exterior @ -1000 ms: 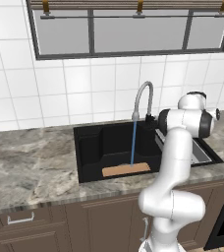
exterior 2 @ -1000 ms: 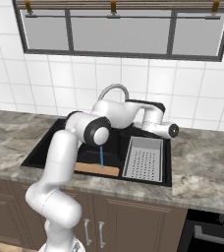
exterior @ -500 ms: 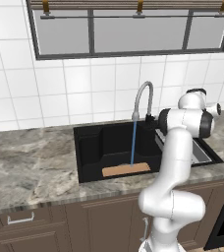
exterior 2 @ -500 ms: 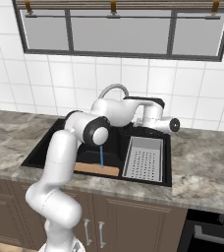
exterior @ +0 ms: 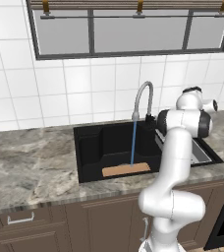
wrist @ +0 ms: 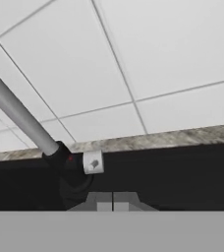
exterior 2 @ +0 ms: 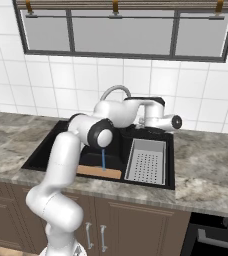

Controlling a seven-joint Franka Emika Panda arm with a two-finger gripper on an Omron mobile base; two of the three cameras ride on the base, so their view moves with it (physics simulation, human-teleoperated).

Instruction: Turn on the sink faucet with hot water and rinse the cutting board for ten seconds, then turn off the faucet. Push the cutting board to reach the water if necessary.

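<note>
Arm moved slightly, water [exterior: 133, 142] hitting cutting board [exterior: 126, 170]

Cutting board [exterior 2: 99, 172] half behind the white arm; faucet [wrist: 16, 116] spout cut off at top left.

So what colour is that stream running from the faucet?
Blue: the water falls in a thin straight line onto the board, clearest in the left base view.
</note>
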